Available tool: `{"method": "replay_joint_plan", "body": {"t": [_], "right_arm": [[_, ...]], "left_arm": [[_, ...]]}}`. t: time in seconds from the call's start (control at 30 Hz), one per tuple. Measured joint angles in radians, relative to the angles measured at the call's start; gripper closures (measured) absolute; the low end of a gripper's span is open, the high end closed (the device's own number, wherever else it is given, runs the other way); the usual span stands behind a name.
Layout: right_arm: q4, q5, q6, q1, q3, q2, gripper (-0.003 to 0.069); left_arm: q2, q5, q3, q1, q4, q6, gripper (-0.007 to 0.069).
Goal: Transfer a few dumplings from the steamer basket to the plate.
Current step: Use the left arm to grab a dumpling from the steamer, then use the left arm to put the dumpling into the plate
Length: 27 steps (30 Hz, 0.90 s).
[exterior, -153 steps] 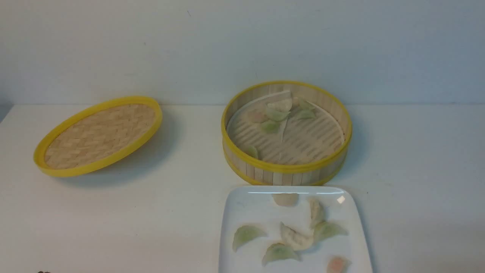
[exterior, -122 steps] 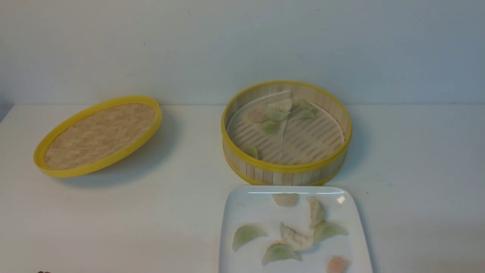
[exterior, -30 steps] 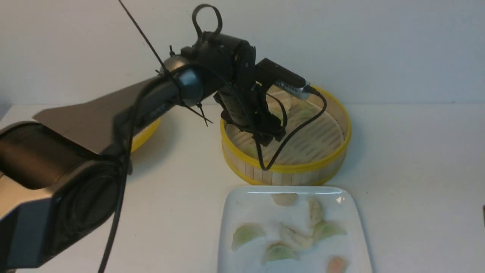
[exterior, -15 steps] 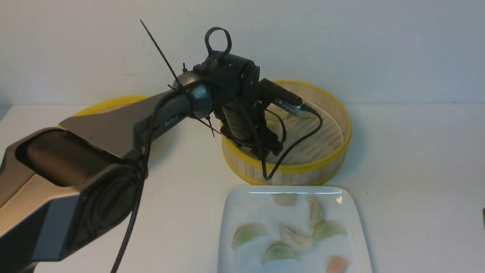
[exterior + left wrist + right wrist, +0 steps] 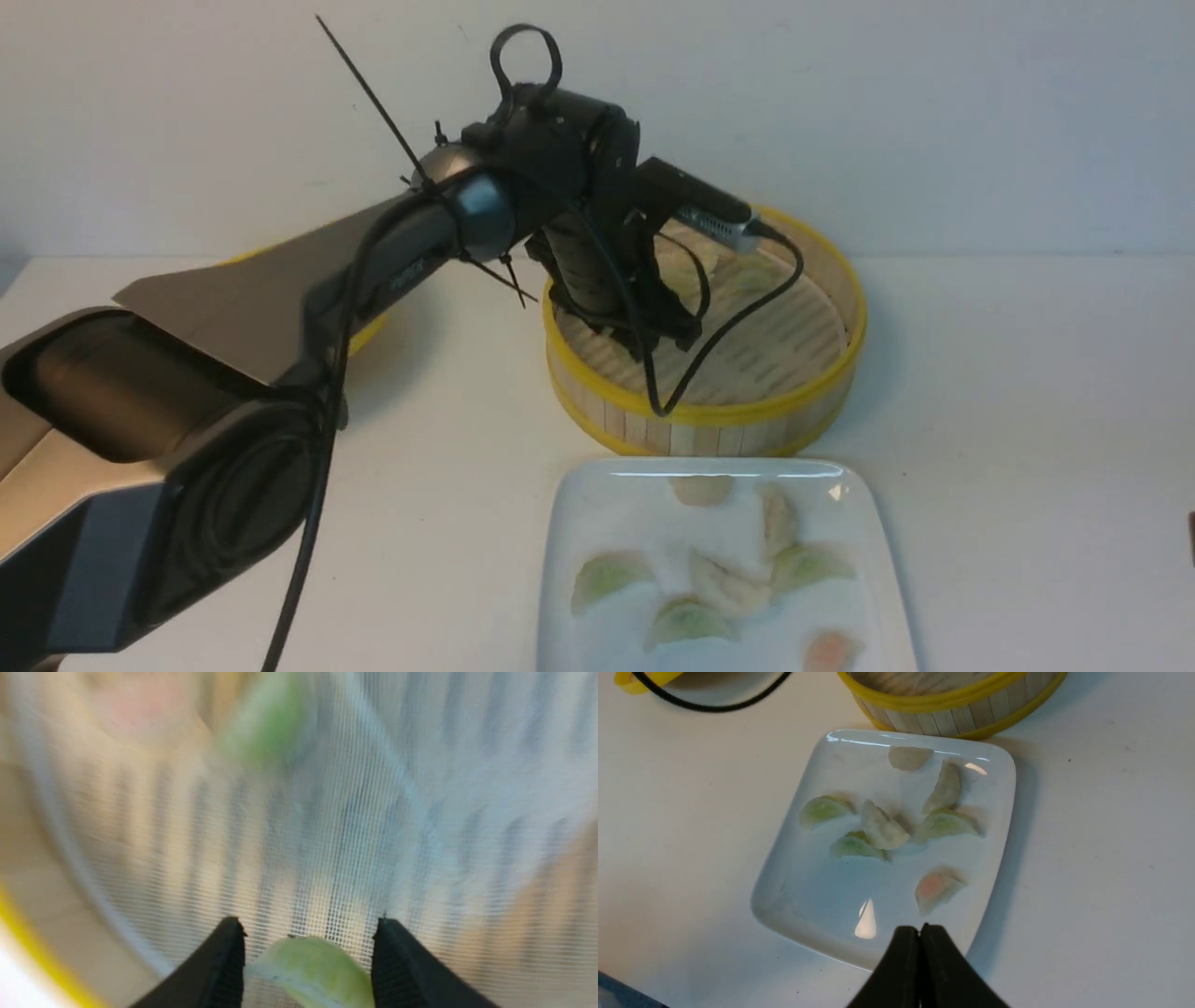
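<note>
My left gripper (image 5: 658,341) is inside the steamer basket (image 5: 747,411), over its near-left floor. In the left wrist view the gripper (image 5: 309,924) is shut on a pale green dumpling (image 5: 313,970), which spans the gap between the fingers above the white liner (image 5: 350,835). More dumplings (image 5: 752,277) lie at the basket's back; a blurred green one (image 5: 268,728) and a pinkish one (image 5: 140,704) show ahead. The plate (image 5: 597,495) in front holds several dumplings (image 5: 607,574). My right gripper (image 5: 920,931) is shut and empty above the plate's (image 5: 808,896) near edge, by a pinkish dumpling (image 5: 936,886).
The woven yellow-rimmed lid (image 5: 359,331) lies on the table to the left, mostly hidden behind my left arm. The arm's black cable (image 5: 709,345) hangs over the basket's front rim. The basket (image 5: 952,714) stands right behind the plate.
My left arm came in from the left and went down into the basket's near-left part. In the last half second it has risen a little; the dumpling that lay there is in its jaws.
</note>
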Motion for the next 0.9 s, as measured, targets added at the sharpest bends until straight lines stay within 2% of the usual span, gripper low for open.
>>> {"method": "replay_joint_plan", "body": {"t": [0.23, 0.33, 0.5, 0.67, 0.9], "right_arm": [[0.0, 0.0, 0.0, 0.0, 0.0, 0.0, 0.0673], [0.0, 0.0, 0.0, 0.0, 0.0, 0.0, 0.0673], [0.0, 0.0, 0.0, 0.0, 0.0, 0.0, 0.0673], [0.0, 0.0, -0.009, 0.0, 0.0, 0.0, 0.0673], [0.0, 0.0, -0.045, 0.0, 0.0, 0.0, 0.0673]], "left_arm": [[-0.123, 0.172, -0.148, 0.0, -0.001, 0.0, 0.0309], [-0.173, 0.195, -0.175, 0.0, -0.018, 0.001, 0.0309], [-0.257, 0.21, -0.159, 0.0, -0.121, 0.001, 0.0309], [-0.346, 0.21, 0.018, -0.001, -0.227, 0.001, 0.031], [-0.391, 0.208, 0.351, -0.016, -0.237, 0.015, 0.0314]]}}
